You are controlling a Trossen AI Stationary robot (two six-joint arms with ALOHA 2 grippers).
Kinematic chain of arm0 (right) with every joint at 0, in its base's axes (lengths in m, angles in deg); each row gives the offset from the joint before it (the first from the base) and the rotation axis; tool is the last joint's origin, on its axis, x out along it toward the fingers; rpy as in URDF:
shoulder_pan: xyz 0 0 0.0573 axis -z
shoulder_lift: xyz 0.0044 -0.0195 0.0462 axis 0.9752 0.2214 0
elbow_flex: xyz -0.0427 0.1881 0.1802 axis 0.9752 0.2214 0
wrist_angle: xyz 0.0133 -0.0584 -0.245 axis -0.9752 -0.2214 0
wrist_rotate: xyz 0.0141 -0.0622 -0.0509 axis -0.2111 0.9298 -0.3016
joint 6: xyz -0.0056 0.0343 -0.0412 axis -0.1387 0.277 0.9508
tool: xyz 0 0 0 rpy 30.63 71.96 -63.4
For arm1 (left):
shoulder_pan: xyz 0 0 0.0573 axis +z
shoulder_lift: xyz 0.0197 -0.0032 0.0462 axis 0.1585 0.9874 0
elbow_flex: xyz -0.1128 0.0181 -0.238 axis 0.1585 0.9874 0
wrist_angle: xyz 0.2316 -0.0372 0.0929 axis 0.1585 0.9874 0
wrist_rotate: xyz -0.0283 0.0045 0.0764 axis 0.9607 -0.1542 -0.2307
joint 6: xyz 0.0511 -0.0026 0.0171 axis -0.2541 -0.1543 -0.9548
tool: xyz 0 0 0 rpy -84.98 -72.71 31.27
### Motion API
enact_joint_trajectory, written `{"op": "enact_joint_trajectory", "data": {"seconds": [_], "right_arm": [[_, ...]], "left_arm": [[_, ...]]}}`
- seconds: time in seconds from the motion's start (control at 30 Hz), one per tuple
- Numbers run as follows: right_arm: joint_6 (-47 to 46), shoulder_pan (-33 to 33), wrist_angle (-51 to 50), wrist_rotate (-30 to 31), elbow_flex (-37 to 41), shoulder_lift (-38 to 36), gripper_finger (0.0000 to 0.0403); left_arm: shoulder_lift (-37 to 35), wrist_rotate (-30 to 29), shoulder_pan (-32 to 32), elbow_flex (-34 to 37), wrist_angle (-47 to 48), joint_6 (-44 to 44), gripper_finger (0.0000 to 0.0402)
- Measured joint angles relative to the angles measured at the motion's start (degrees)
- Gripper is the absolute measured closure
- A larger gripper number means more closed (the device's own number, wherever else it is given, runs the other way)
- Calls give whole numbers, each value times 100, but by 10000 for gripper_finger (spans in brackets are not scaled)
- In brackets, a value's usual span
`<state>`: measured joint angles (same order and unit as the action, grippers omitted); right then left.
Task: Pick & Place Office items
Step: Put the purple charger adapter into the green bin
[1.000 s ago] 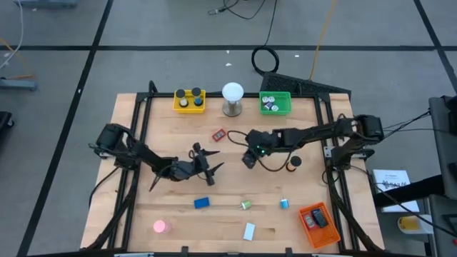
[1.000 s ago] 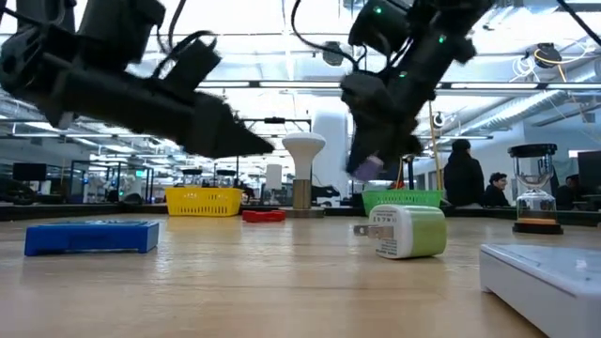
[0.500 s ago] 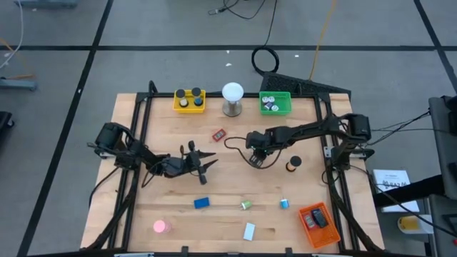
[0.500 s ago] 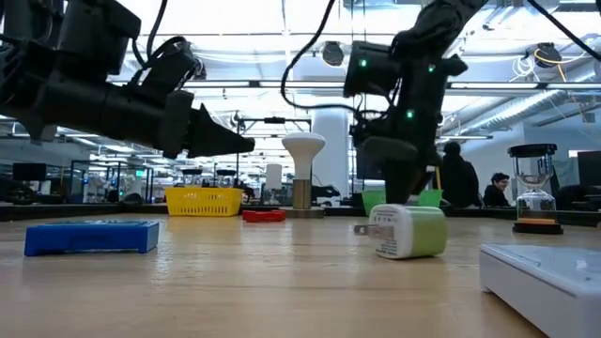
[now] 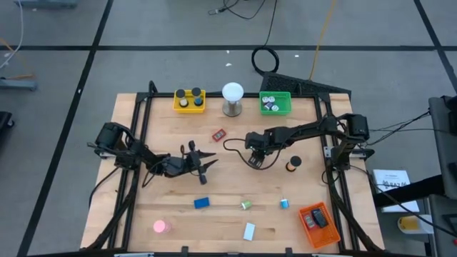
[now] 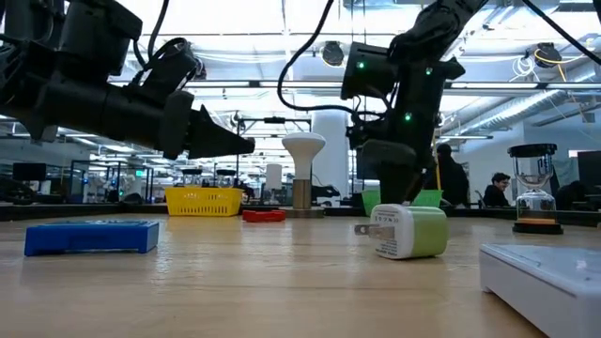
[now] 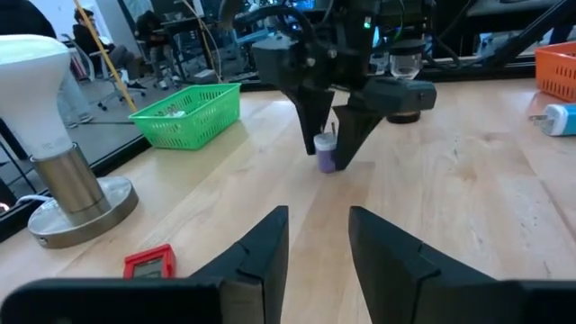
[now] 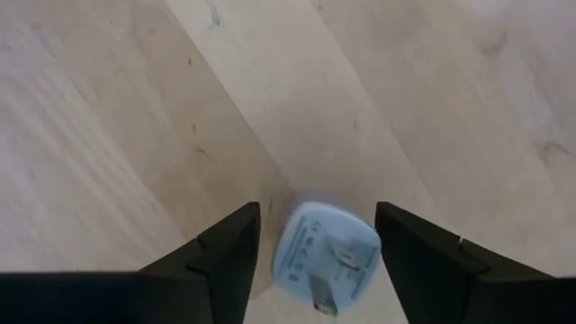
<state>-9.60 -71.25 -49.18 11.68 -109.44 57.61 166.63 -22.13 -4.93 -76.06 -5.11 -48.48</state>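
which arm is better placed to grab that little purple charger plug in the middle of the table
The right. Its gripper points straight down over the purple plug, with an open finger on each side. The left gripper hangs empty farther off, aimed sideways across the table.

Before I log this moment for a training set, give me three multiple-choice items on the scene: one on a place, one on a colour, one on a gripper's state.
1. Where does the small lilac plug stand?
A. in the green tray
B. on the table between the right gripper's fingers
C. beside the pink disc

2. What colour is the tray left of the white ball on its stand?
A. yellow
B. orange
C. green

3. How is the right gripper set?
A. shut on the plug
B. open, fingers astride the plug
C. out of sight

Answers:
1 B: the left wrist view shows it on the wood between the fingers.
2 A: the high view shows yellow.
3 B: the right wrist view shows gaps on both sides of the plug.
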Motion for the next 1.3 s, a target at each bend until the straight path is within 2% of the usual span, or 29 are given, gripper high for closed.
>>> {"op": "enact_joint_trajectory", "data": {"seconds": [0.23, 0.4, 0.5, 0.6, 0.8, 0.9, 1.03, 1.3], "right_arm": [[174, 4, -195, 27, 4, -800, 166], [282, 4, -362, 55, 4, -1705, 177], [218, 4, -481, 349, 2, -2163, 201], [-29, 7, -708, 481, 2, -2350, 242], [-491, 28, -1072, 435, 2, -2055, 340], [-519, 57, -956, 295, 5, -1739, 360], [-480, 40, -572, -131, 6, -1348, 346], [-503, 42, -376, -146, 11, -937, 251]], "left_arm": [[0, -2, 22, 0, 52, -11, 282], [0, -2, 20, -2, 75, -6, 282], [0, -2, 21, -2, 91, -11, 282], [0, -4, 29, -2, 91, -13, 282], [0, -4, 31, -2, 75, -13, 282], [0, -4, 31, -2, 71, -13, 282], [0, -6, 31, -3, 76, -13, 282], [0, -6, 31, -4, 82, -13, 282]]}}
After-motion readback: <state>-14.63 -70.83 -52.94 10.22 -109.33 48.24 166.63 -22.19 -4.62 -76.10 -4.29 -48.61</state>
